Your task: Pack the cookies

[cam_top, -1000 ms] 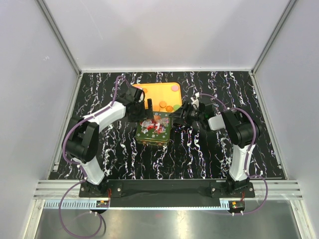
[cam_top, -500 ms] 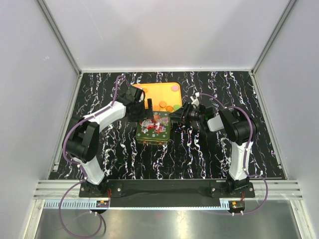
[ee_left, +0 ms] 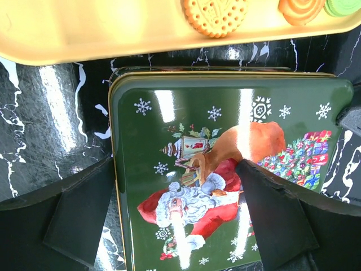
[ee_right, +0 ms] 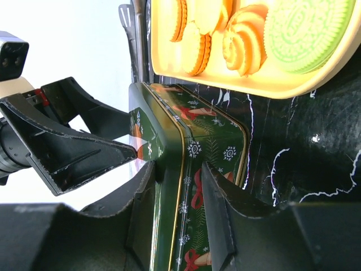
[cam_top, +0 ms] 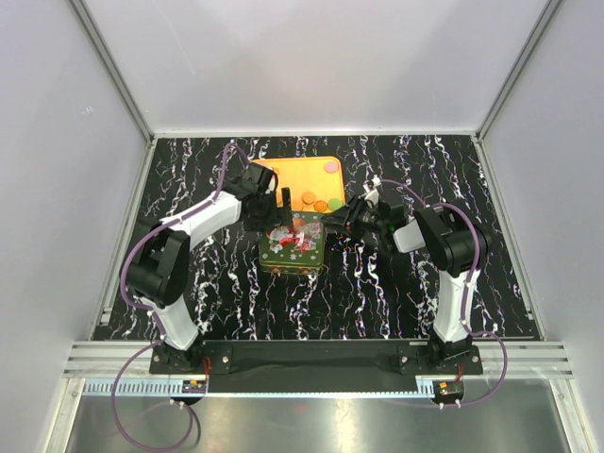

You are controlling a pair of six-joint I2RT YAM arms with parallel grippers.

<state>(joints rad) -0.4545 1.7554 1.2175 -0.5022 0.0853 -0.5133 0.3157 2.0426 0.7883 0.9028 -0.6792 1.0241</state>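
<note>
Right fingers have closed onto Santa tin.

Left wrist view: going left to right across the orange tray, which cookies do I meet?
A tan embossed round cookie → orange swirl cookie → green cookie, cut off at the frame's corner.

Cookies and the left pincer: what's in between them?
The left wrist view shows it: past the left pincer comes the green tin, a bare strip of table, then the tray rim before the cookies.
</note>
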